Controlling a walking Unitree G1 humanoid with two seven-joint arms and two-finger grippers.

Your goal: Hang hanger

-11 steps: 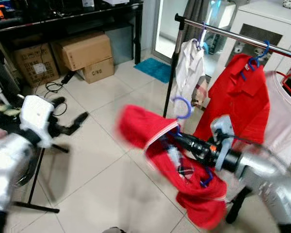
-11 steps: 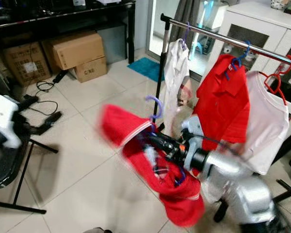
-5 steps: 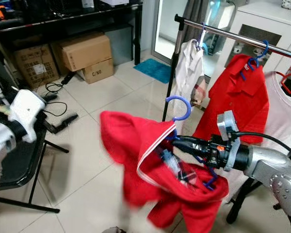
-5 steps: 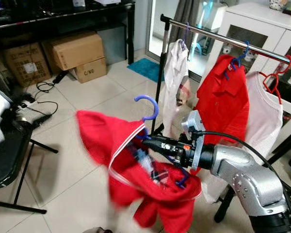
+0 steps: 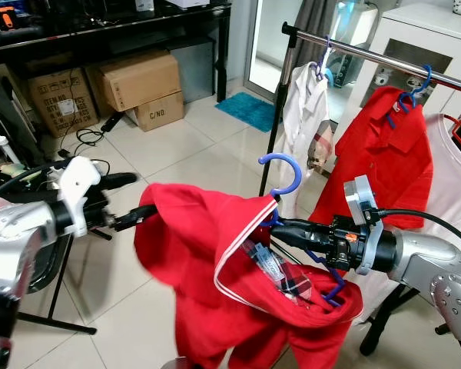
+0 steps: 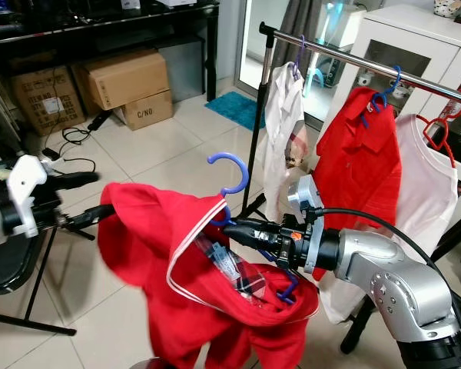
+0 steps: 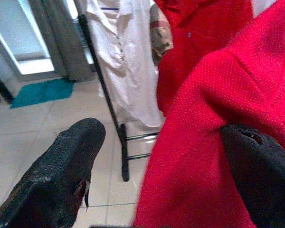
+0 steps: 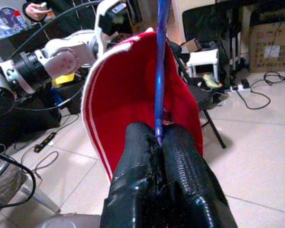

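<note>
Two grippers meet at one red shirt [image 5: 192,269]. On the left, the left gripper [image 5: 132,201] has its fingers spread, the lower one pressed against the shirt's shoulder. The shirt hangs on a blue hanger [image 5: 280,164], held in mid-air in front of the rail [image 5: 376,58]. The right gripper [image 5: 280,228] is clenched on the hanger's neck, just below the hook. Farther right, a white shirt [image 5: 303,108], a red shirt [image 5: 388,154] and another white one hang on the rail.
</note>
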